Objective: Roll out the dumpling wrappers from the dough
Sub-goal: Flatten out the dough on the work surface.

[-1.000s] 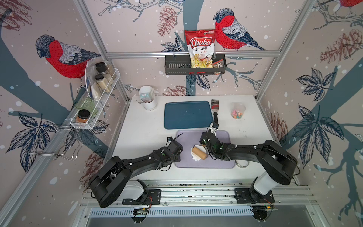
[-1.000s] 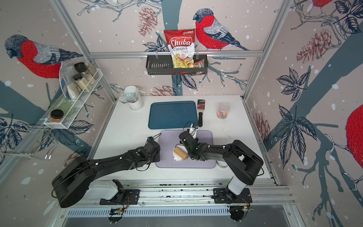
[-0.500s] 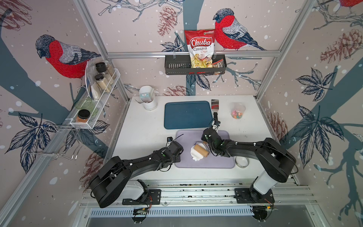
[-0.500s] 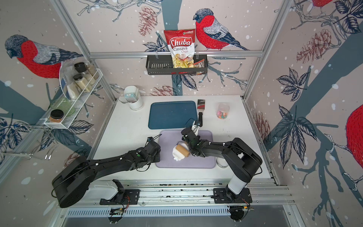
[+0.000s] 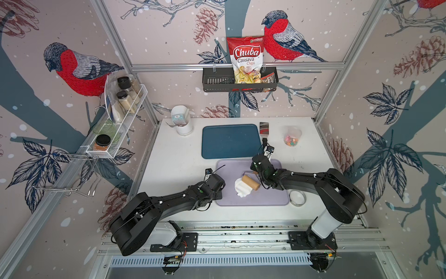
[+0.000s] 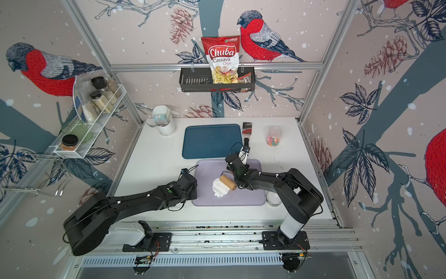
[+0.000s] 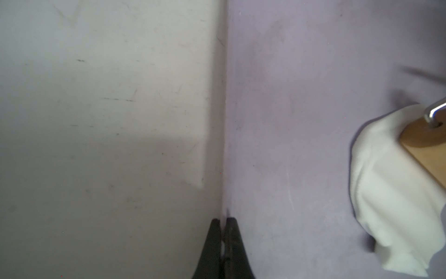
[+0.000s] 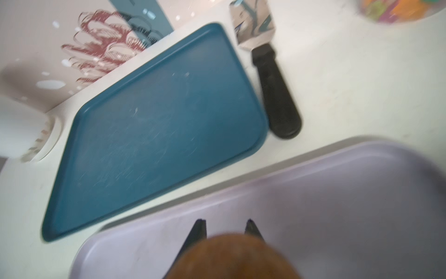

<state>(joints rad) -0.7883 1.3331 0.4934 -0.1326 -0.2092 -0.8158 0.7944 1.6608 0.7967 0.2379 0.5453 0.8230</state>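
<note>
Since a second ago the rolling pin point(image 5: 251, 182) has shifted a little towards the far right of the lilac tray point(image 5: 265, 200), baring more of the dough point(image 5: 241, 190) on its near side. In both top views the pin lies across the dough's far edge, and nothing is cut round yet.

Left wrist view: the left pincer point(image 7: 224, 221) is clenched at the tray's rim beside the worktop point(image 7: 96, 96); whether it nips the rim I cannot tell.

Right wrist view: the right pincer point(image 8: 225, 227) grasps the pin's wooden handle point(image 8: 231, 258).

To roll well, I judge: press evenly, pass over the thicker near lobe, and hold the tray steady.
</note>
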